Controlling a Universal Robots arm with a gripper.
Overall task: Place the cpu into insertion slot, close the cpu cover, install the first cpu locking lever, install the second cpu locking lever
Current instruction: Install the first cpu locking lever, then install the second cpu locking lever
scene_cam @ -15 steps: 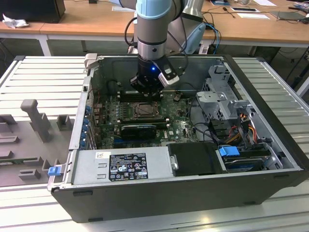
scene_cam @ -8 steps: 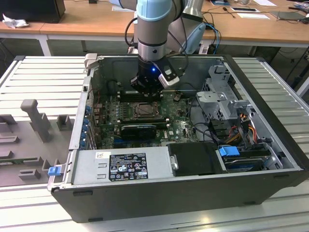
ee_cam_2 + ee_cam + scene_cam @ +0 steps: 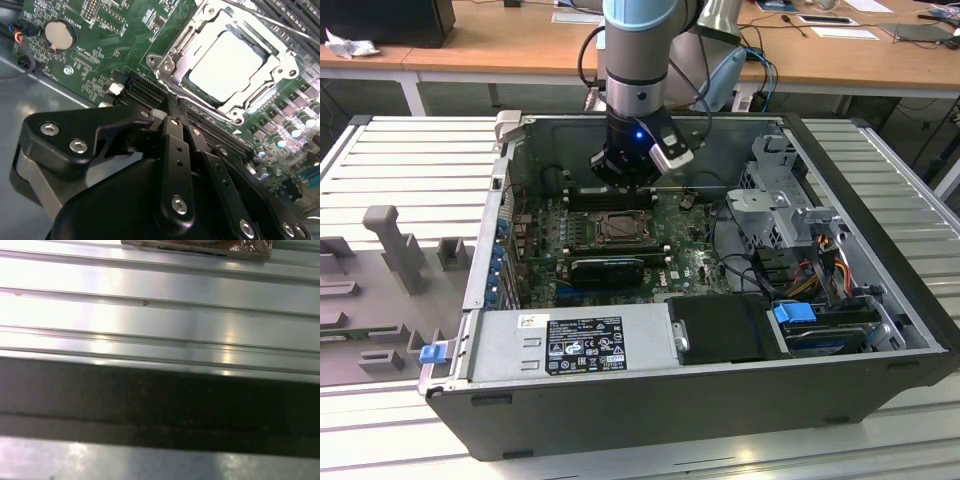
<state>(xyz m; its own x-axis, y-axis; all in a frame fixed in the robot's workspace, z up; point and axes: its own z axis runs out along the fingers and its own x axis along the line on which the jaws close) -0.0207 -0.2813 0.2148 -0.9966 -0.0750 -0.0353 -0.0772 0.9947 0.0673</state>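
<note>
Inside the open computer case (image 3: pixel 720 400) we count one chip, one socket and one cover frame. The chip (image 3: pixel 227 62) lies flat in the socket (image 3: pixel 617 228), its pale square face turned up; being square, it has no long axis, and in the second wrist view its edges run parallel to the frame's. The cover frame (image 3: pixel 280 67) lies down around the chip, its cut-out showing the chip's face. Our one hand (image 3: pixel 620 172) hangs just above the board, beside the socket and apart from it. Its black linkage (image 3: pixel 175 165) sits in front of the socket in the second wrist view, with the long black slots (image 3: pixel 150 90) between; the hand is shut, with nothing in it. One round coin battery (image 3: pixel 58 34) sits on the green board (image 3: pixel 120 45), well off from the hand.
</note>
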